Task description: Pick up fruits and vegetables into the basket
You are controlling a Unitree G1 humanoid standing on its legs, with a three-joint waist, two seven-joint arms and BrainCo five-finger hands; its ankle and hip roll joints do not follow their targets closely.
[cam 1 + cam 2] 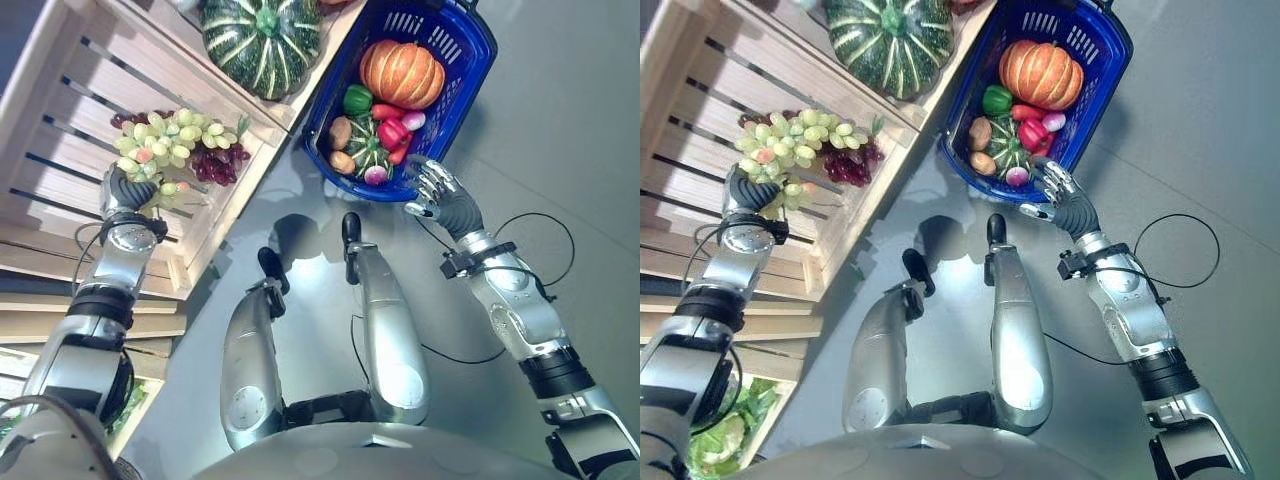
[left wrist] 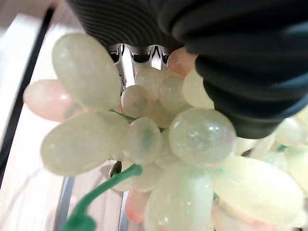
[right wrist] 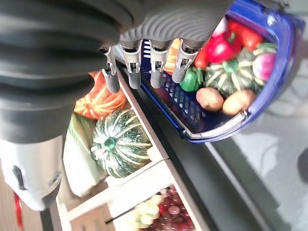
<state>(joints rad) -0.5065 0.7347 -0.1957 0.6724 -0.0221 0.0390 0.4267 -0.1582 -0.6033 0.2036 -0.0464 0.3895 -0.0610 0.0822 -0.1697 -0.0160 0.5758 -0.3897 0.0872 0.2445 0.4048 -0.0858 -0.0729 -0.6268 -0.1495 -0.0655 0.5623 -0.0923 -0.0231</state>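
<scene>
Green grapes [image 1: 165, 140] are at a slatted wooden crate [image 1: 70, 120], their cluster stretching across the slats toward the purple grapes [image 1: 215, 165] beside them. The left hand [image 1: 128, 187] is at the near end; its fingers are buried among the grapes, so their grip cannot be told. The right hand [image 1: 440, 195] is hovering with fingers spread just by the blue basket [image 1: 470, 70], holding nothing. The striped squash [image 1: 262, 40] is cut off at the frame edge.

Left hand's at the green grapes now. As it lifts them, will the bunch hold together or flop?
Probably flops: the green grapes are loose berries on a thin green stem, so some will dangle. The glossy berries may slip. The left hand has its fingers buried in the cluster, so its hold is unclear.
</scene>
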